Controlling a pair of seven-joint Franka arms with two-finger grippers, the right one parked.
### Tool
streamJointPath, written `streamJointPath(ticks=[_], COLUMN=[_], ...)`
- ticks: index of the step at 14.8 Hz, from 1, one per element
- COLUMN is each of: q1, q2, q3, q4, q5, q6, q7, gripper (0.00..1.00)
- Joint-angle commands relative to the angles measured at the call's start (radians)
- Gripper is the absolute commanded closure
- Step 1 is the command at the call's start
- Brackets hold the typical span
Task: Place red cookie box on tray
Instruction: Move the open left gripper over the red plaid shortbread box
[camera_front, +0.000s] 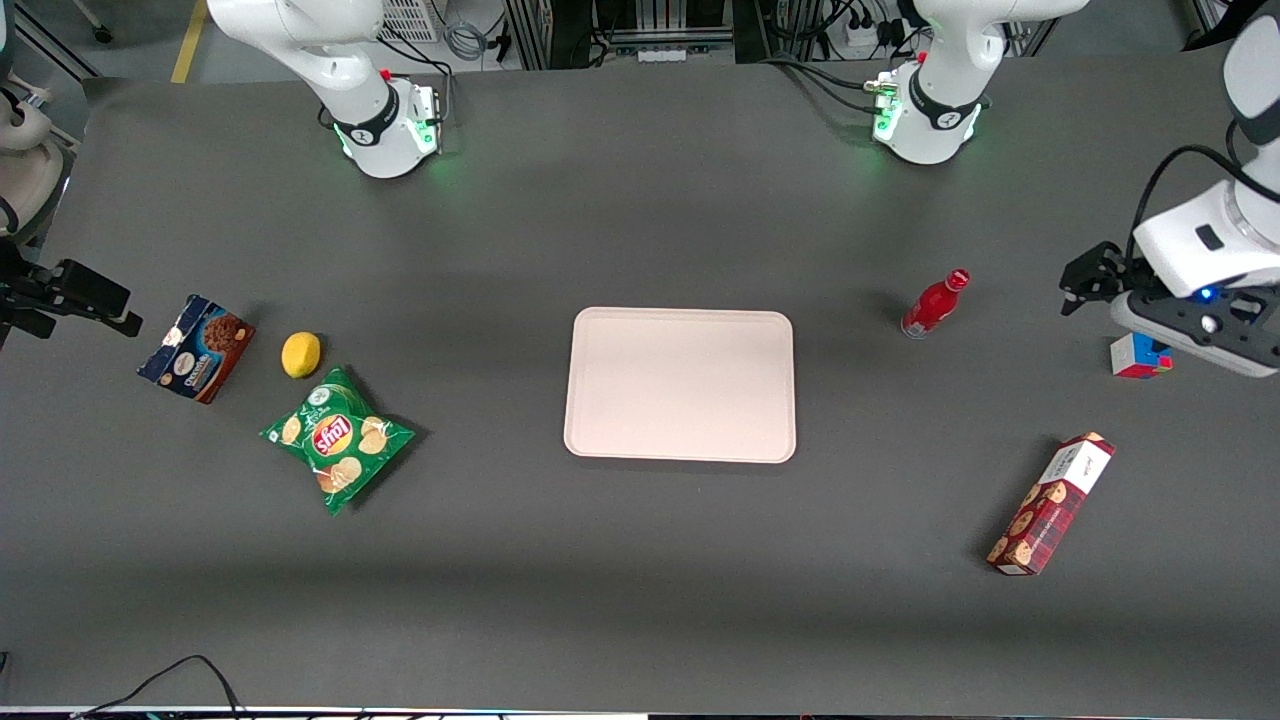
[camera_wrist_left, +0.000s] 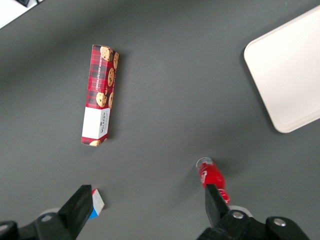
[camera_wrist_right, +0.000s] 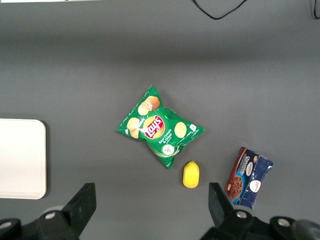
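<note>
The red cookie box (camera_front: 1052, 503) lies flat on the dark table toward the working arm's end, nearer the front camera than the tray, its white end pointing away from that camera. It also shows in the left wrist view (camera_wrist_left: 101, 95). The pale pink tray (camera_front: 680, 385) lies flat in the middle of the table with nothing on it; two corners show in the left wrist view (camera_wrist_left: 290, 70). My left gripper (camera_front: 1074, 288) hangs above the table at the working arm's end, farther from the front camera than the box. It is open and holds nothing (camera_wrist_left: 147, 205).
A red bottle (camera_front: 935, 303) lies between the tray and my gripper. A small colored cube (camera_front: 1140, 355) sits under the wrist. Toward the parked arm's end lie a green chips bag (camera_front: 338, 437), a lemon (camera_front: 301, 354) and a blue-and-brown cookie box (camera_front: 197, 348).
</note>
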Motion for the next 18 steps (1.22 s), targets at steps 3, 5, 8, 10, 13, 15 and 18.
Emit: streamJointPath(ticks=[3,5,8,10,13,15,18], q1=[-0.004,-0.002,-0.002,-0.002,0.004,0.004,0.008], q2=[0.087,0.143,0.229,0.284,0.376,0.438,0.553], q3=[0.027,0.047,0.059,0.075,0.093,0.096,0.098], q4=[0.047,0.050,0.054,0.054,0.056,0.076,0.198], q5=[0.006,0.009,0.052,0.054,0.046,0.049,0.038], q6=[-0.015,0.018,0.123,0.172,0.305,0.406,0.425], q7=[0.114,0.114,0.123,0.127,0.130,0.133,0.223], gripper=[0.00,0.00,0.00,0.00,0.00,0.00,0.00])
